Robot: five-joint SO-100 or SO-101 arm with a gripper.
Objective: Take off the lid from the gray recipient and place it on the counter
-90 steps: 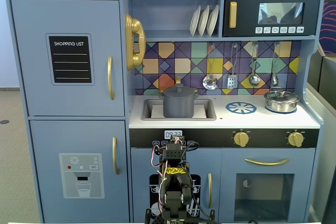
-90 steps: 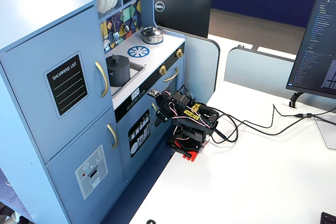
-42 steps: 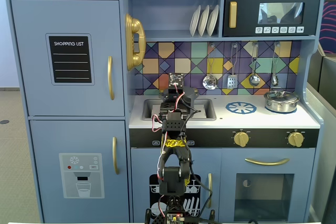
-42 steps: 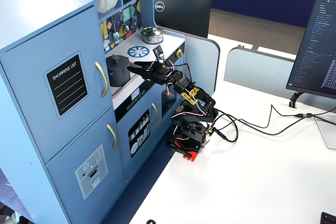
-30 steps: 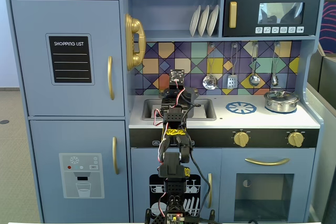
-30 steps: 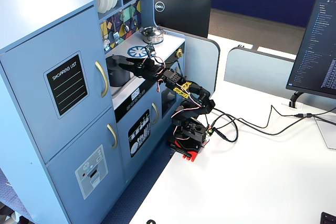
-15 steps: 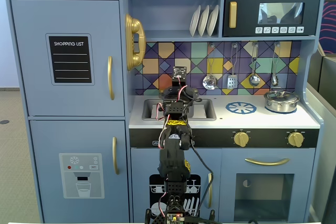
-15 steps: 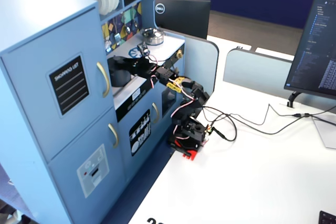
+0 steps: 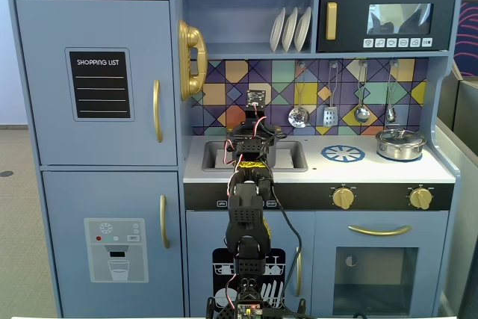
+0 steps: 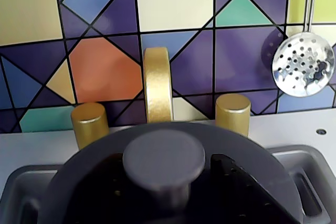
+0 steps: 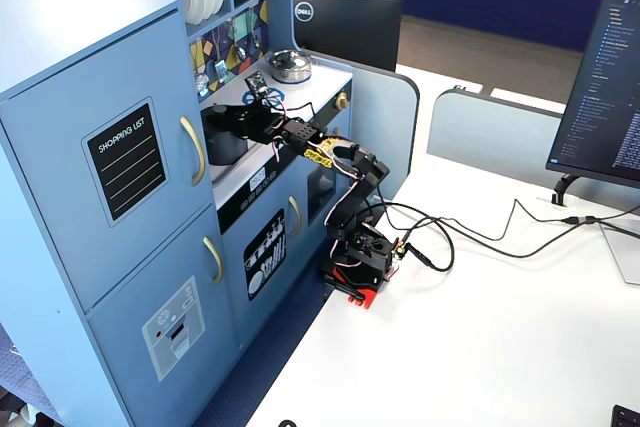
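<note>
**Lid on pot in sink**

The lid [image 10: 164, 156] is seen close up in the wrist view, seated on the pot [image 11: 226, 137] in the sink [image 9: 287, 156] of the surface [image 9: 441, 169]. Gripper [image 9: 250, 126] state: cannot be told.

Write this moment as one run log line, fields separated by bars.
lid: on gray pot | pot: in sink | hand: over lid, grip unclear | counter: lid not placed
</note>
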